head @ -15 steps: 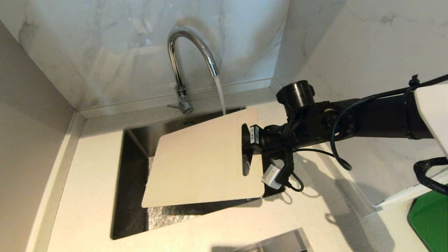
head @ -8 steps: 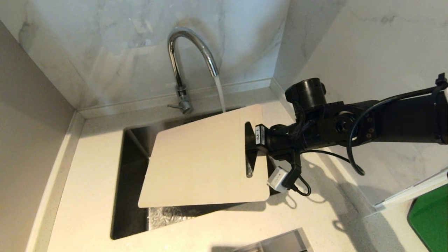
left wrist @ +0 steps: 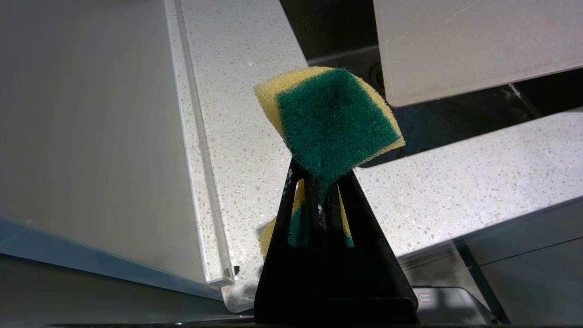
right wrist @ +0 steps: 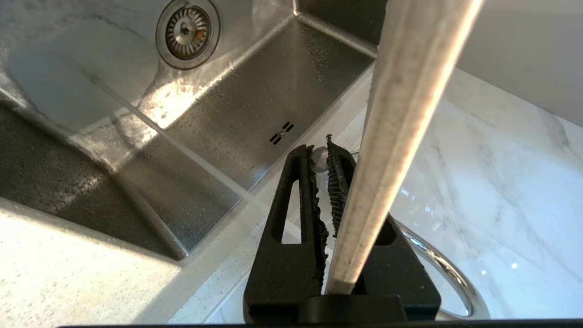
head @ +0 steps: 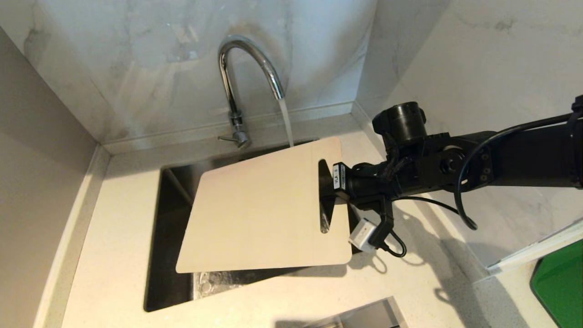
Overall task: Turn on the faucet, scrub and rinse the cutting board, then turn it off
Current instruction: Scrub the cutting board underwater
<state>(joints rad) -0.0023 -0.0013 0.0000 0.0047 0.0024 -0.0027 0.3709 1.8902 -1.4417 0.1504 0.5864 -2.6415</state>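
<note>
The chrome faucet (head: 237,68) is running; its stream (head: 286,123) drops behind the far edge of the beige cutting board (head: 259,209). The board hangs tilted over the steel sink (head: 175,191). My right gripper (head: 325,187) is shut on the board at its handle cutout, on the board's right end. From the right wrist the board's edge (right wrist: 401,127) crosses one finger of my right gripper (right wrist: 321,152). My left gripper (left wrist: 319,182), outside the head view, is shut on a green-and-yellow sponge (left wrist: 334,123), near the counter's front and below the board's corner (left wrist: 455,45).
The faucet's small lever (head: 227,138) points left at its base. Marble walls enclose the sink at the back and right. Speckled countertop (head: 114,255) surrounds the basin, whose drain (right wrist: 186,29) sits in the wet floor. A green object (head: 560,282) lies at far right.
My right arm has barely moved, holding the board nearly in place. The board's near left corner has swung slightly left. Water keeps running.
</note>
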